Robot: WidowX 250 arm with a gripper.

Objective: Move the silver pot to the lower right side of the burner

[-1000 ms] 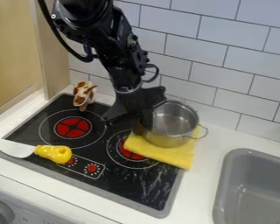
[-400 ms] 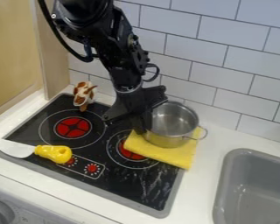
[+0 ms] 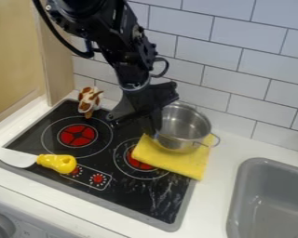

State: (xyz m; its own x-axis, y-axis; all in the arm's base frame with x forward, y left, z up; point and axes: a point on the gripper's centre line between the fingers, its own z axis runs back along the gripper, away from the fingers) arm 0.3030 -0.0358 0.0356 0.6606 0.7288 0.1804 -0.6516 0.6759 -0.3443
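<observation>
Find silver pot [image 3: 184,124] on yellow cloth [image 3: 176,160], right of frame centre, against gripper [image 3: 153,126]; it's clenched. Likely light, stiff, slick: pinch left rim [image 3: 167,138], keep level, avoid dragging cloth.

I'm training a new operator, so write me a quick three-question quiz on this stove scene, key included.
1. True or false: the yellow cloth leaves the picture's left-hand red burner uncovered.
2. What color is the handle of the tool lying on the stove? A) red B) yellow C) black
3. Fill in: in the picture, the sink is to the ___ of the silver pot.

Key: 1 true; 2 B; 3 right
</observation>
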